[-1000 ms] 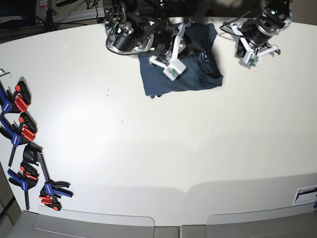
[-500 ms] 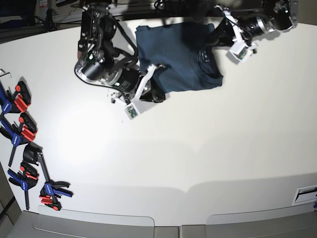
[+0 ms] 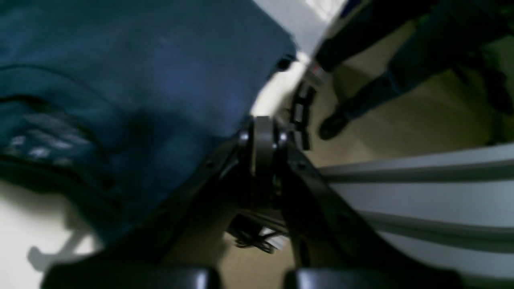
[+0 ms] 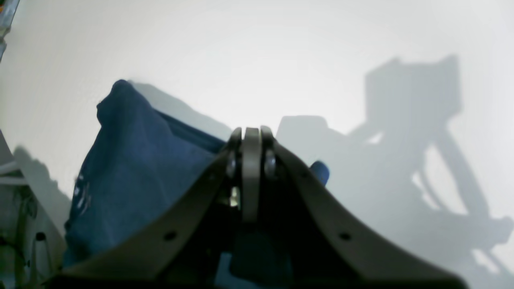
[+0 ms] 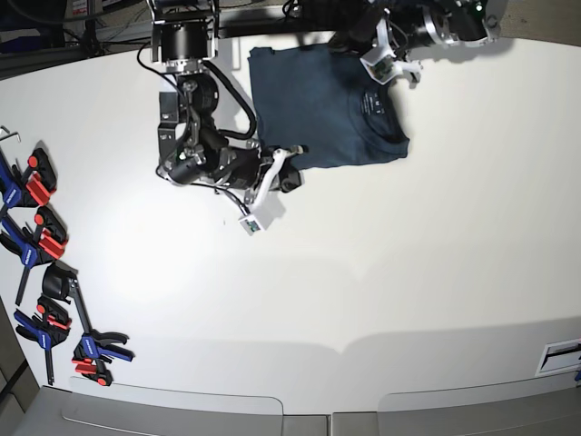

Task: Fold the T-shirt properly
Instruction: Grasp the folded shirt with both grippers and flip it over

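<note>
Navy T-shirt (image 5: 322, 104) folded on white table (image 5: 381, 272); clamps (image 5: 45, 263) far left edge.

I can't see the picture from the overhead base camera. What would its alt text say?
A dark navy T-shirt, folded into a rough square, lies at the far edge of a white table. One robot arm's shut pincer sits at its near left corner, the other at its far right corner. Blue and red clamps line the left edge.
</note>
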`<state>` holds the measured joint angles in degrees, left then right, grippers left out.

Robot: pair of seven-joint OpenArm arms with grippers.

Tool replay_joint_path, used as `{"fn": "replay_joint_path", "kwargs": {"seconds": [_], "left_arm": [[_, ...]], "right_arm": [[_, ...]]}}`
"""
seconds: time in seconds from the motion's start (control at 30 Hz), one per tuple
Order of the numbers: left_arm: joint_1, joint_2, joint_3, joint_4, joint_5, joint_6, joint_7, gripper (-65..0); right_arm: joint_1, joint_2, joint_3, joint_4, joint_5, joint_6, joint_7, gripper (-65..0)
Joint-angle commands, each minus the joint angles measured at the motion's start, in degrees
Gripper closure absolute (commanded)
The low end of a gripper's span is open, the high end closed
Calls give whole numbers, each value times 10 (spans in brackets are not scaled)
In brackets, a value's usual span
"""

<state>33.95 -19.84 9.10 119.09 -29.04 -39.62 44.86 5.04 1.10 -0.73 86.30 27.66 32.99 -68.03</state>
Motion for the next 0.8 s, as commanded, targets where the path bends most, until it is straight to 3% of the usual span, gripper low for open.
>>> {"fn": "replay_joint_path", "kwargs": {"seconds": [0.0, 0.27, 0.5, 0.77], "left_arm": [[0, -2, 1, -7, -2, -4, -8, 0], [-59, -2, 0, -157, 1, -4, -14, 0], [-111, -2, 0, -175, 1, -4, -12, 0], [-171, -2, 0, -177, 47, 70, -30, 0]], "right_arm": [[11, 0, 0, 10, 13, 2, 5, 0], [10, 0, 0, 10, 15, 2, 3, 0], [5, 6, 0, 10, 12, 2, -10, 0], [5, 17, 0, 10, 14, 2, -26, 0]]}}
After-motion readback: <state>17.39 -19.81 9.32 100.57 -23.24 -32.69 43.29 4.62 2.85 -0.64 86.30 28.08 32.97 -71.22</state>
